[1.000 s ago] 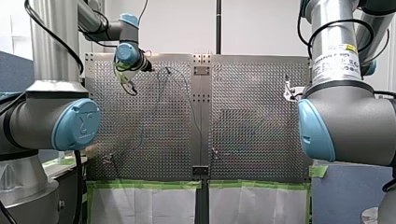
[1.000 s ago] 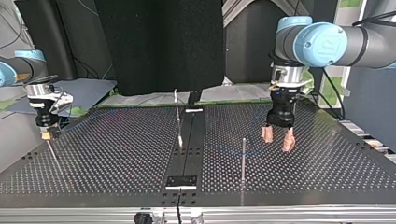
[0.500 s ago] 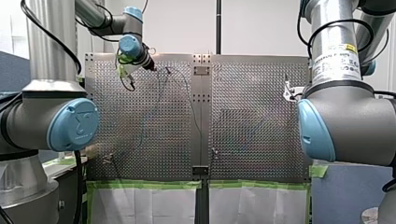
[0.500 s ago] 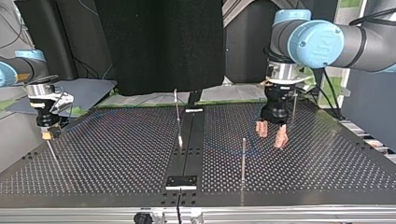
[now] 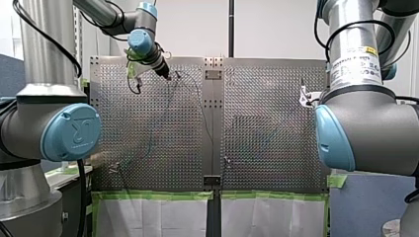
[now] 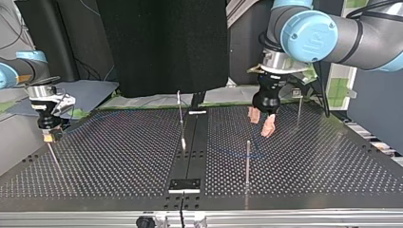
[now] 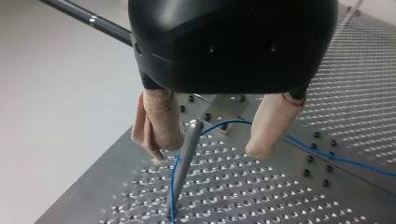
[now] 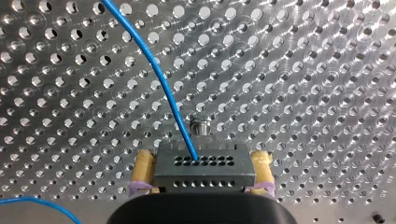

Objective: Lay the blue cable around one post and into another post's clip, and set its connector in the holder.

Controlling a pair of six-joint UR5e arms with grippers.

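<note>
Yellow-padded right gripper fingers clamped on connector, close to one post; blue cable runs from connector across desk to another post. Left gripper has swung in over post, tilted; beige fingers apart, post tip between them.

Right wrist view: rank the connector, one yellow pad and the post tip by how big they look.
1. connector
2. yellow pad
3. post tip; it is seen end-on and farther from the camera, so its true size is unsure.
</note>
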